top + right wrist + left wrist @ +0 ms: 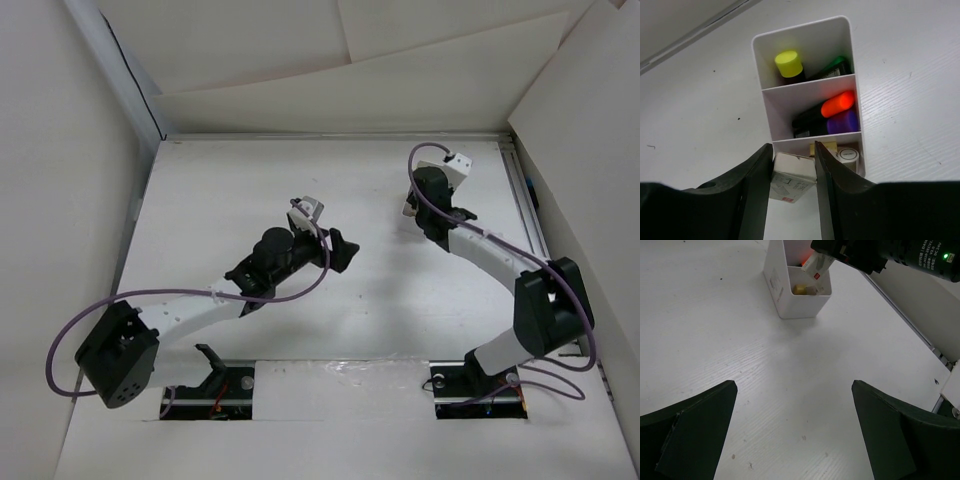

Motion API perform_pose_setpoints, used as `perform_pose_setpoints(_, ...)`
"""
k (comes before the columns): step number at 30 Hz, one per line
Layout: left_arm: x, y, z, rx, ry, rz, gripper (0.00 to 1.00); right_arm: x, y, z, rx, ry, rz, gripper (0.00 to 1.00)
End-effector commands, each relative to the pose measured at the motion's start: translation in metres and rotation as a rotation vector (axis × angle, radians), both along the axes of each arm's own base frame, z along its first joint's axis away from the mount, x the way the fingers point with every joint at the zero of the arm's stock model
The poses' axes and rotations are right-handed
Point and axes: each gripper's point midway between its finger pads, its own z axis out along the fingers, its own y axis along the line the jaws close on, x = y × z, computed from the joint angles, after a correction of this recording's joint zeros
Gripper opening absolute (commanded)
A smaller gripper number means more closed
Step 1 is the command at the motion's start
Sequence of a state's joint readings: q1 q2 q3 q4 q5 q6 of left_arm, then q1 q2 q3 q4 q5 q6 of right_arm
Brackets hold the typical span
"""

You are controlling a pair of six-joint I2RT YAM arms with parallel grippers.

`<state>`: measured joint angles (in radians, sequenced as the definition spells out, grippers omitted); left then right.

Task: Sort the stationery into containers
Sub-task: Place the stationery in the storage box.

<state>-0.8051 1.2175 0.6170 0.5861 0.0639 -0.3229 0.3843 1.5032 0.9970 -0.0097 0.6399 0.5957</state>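
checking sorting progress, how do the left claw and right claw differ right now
The left claw stands wide open, while the right claw is closed on a small white packet. The left claw holds nothing and hangs over the table, apart from the white tub. The right claw is at the tub's end compartment. Both are black and two-fingered.

Pale box (790, 184) in tool (793, 152) — at tub (810, 37) edge

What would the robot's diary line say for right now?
right claw: shut on pale box, at end compartment of tub | left claw: open, empty, above table | pale box: not yet released
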Motion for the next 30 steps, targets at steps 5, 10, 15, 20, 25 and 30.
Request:
perform_pose_setpoints(5, 0.000, 0.009, 0.002, -0.017, 0.012, 0.052, 1.00, 0.014, 0.010, 0.011, -0.087, -0.012, -0.034, 0.26)
perform_pose_setpoints(10, 0.001, 0.012, 0.010, -0.036, 0.003, 0.071, 1.00, 0.015, 0.005, 0.006, -0.114, 0.004, -0.064, 0.26)
perform_pose_setpoints(15, 0.005, 0.018, 0.009, -0.041, 0.006, 0.112, 1.00, 0.017, 0.001, 0.007, -0.156, 0.010, -0.101, 0.26)
perform_pose_setpoints(20, 0.004, 0.022, 0.012, -0.046, 0.010, 0.132, 1.00, 0.015, 0.002, -0.001, -0.203, 0.042, -0.120, 0.26)
perform_pose_setpoints(25, 0.005, 0.025, 0.007, -0.037, 0.016, 0.141, 1.00, 0.015, 0.005, -0.004, -0.246, 0.066, -0.145, 0.26)
perform_pose_setpoints(30, 0.008, 0.028, 0.006, -0.029, 0.028, 0.171, 1.00, 0.016, 0.005, -0.008, -0.266, 0.091, -0.189, 0.26)
